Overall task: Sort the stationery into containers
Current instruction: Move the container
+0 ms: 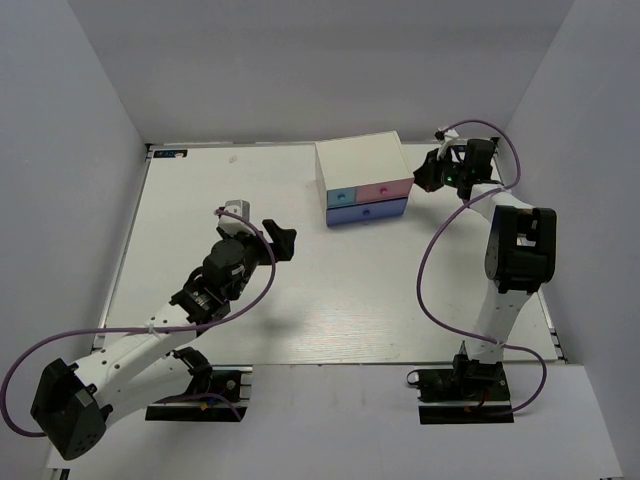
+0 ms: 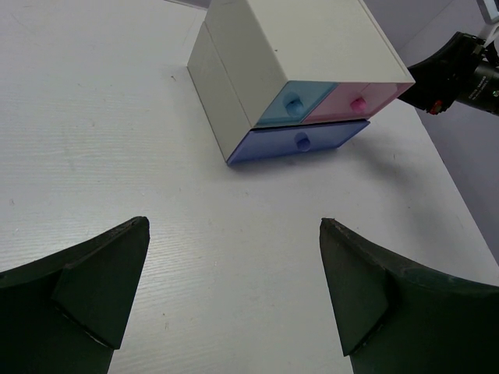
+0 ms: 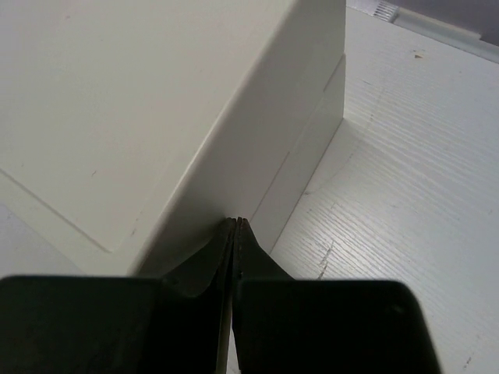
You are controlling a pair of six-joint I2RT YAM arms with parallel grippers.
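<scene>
The white drawer box [image 1: 362, 168] stands at the back middle of the table. Its light-blue [image 1: 343, 196], pink [image 1: 385, 188] and blue-violet [image 1: 367, 211] drawers are all shut. It also shows in the left wrist view [image 2: 304, 47] and fills the right wrist view [image 3: 117, 101]. My left gripper [image 1: 283, 243] is open and empty, left of and nearer than the box, with bare table between its jaws [image 2: 234, 226]. My right gripper [image 1: 425, 172] is shut and empty, its tips [image 3: 236, 220] against the box's right side wall. No highlighters, pink oblong item or grey-blue piece are in view.
The white table [image 1: 320, 310] is enclosed by grey walls on the left, back and right. The right arm's black wrist [image 2: 460, 74] sits close beside the box. Purple cables loop along both arms.
</scene>
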